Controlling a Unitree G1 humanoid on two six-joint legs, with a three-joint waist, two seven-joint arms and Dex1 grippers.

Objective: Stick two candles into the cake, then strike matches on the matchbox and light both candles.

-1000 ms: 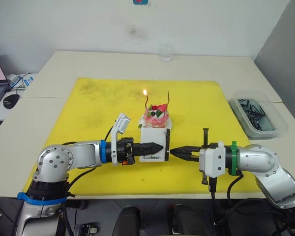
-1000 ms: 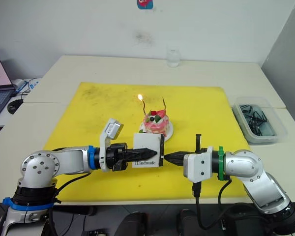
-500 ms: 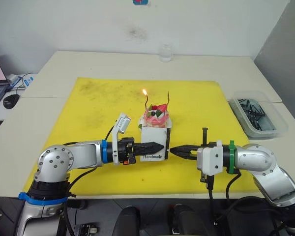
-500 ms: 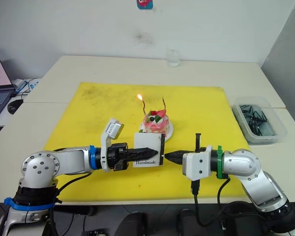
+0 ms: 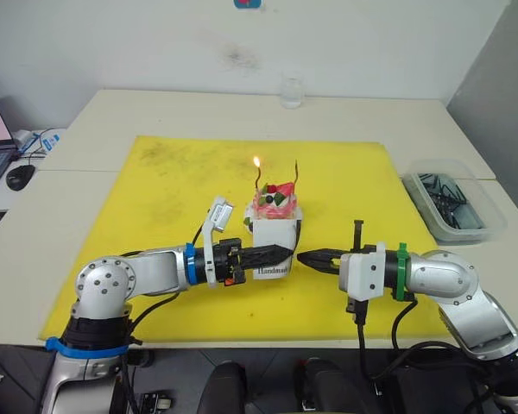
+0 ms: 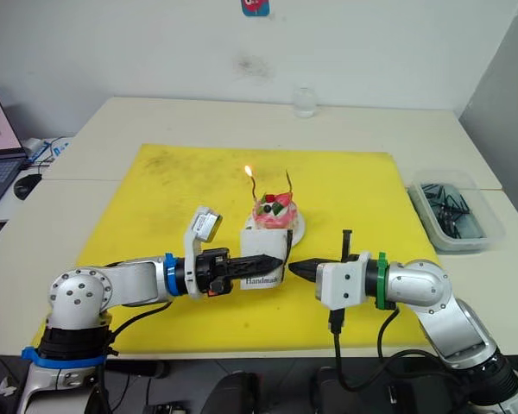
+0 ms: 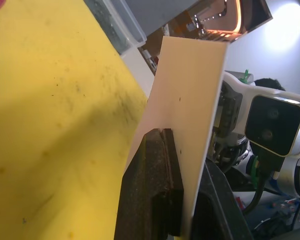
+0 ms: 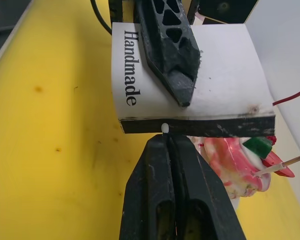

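The pink-and-white cake (image 5: 276, 207) sits on its white plate on the yellow mat (image 5: 173, 190). Two thin candles stand in it. The left candle (image 5: 258, 178) burns with a small flame and the right candle (image 5: 295, 177) is unlit. Just in front of the cake, my left gripper (image 5: 283, 253) is shut on the white matchbox (image 5: 274, 250) and holds it upright. My right gripper (image 8: 165, 137) is shut on a match (image 8: 164, 128). The match's pale head touches the matchbox's black strip (image 8: 200, 125), and most of its stick is hidden between the fingers.
A clear plastic bin (image 5: 451, 205) with dark bits stands on the table to the right of the mat. A glass (image 5: 291, 90) stands at the far edge. A laptop and a mouse (image 5: 19, 177) lie at the far left.
My right gripper has stayed at the matchbox's strip. My left arm has pushed the matchbox slightly forward towards the cake. The left candle's flame still burns.
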